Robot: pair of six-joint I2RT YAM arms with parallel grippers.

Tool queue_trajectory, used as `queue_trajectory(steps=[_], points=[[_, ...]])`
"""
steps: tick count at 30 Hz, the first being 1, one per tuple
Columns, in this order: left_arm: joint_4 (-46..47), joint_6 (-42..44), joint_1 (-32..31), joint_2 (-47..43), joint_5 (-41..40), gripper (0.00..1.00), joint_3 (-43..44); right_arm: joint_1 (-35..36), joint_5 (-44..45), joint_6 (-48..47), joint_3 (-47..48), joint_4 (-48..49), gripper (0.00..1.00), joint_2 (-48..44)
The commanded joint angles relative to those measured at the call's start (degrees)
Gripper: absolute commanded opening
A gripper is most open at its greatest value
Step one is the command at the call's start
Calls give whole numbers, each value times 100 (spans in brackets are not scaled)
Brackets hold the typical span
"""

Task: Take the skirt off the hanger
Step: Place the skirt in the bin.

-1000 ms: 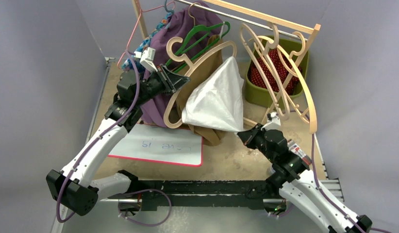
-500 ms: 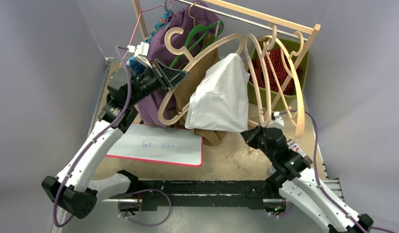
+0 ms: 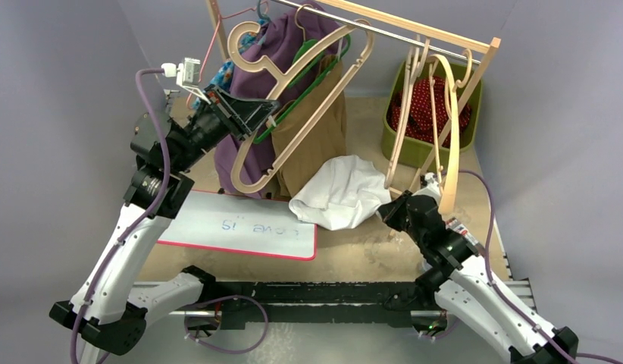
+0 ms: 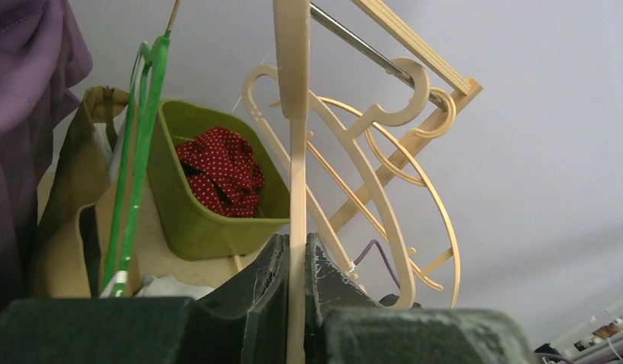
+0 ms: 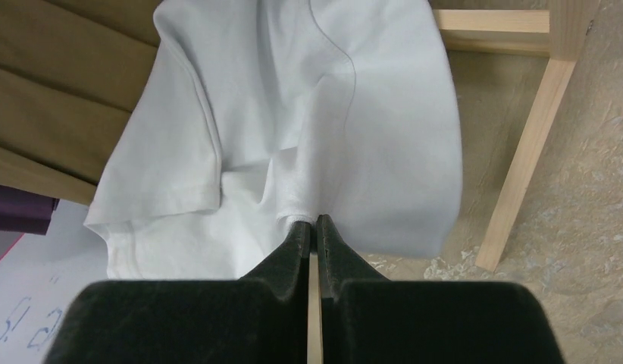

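The white skirt (image 3: 340, 193) lies crumpled on the table, off the hanger, and fills the right wrist view (image 5: 293, 129). My right gripper (image 3: 386, 213) is shut on a fold of its hem (image 5: 312, 221). My left gripper (image 3: 255, 117) is shut on the lower bar of a beige hanger (image 3: 293, 68) and holds it raised and tilted near the rail; the bar (image 4: 295, 152) runs upright between my fingers (image 4: 272, 265). The hanger is bare of the skirt.
A wooden rack with a metal rail (image 3: 403, 32) holds purple and tan garments (image 3: 316, 121), a green hanger (image 3: 312, 64) and several empty beige hangers (image 3: 433, 114). A green bin (image 3: 403, 144) with red dotted cloth stands back right. A whiteboard (image 3: 240, 227) lies front left.
My left gripper lifted the hanger up and left toward the rail. The white skirt slid off it and dropped onto the table, still pinched by my right gripper.
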Motion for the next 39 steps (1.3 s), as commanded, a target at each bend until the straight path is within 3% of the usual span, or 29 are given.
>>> queue_trajectory(steps=[1, 13, 18, 30, 35, 39], points=[[148, 226, 37, -108, -208, 0, 366, -52, 94, 107, -104, 203, 0, -282], [530, 194, 30, -136, 89, 0, -87, -53, 858, 199, 303, -450, 0, -991], [458, 472, 32, -247, -13, 0, -295, -63, 1475, 94, 615, -516, 0, -757], [438, 1236, 32, -754, -517, 0, -1049, -63, 3597, -394, 2903, -1870, 0, -437], [241, 1656, -314, -990, -756, 0, -1226, -54, 4128, -801, 4032, -2469, 0, -31], [270, 1722, -517, -1165, -839, 0, -1376, -57, 4023, -1561, 4290, -1944, 0, 150]])
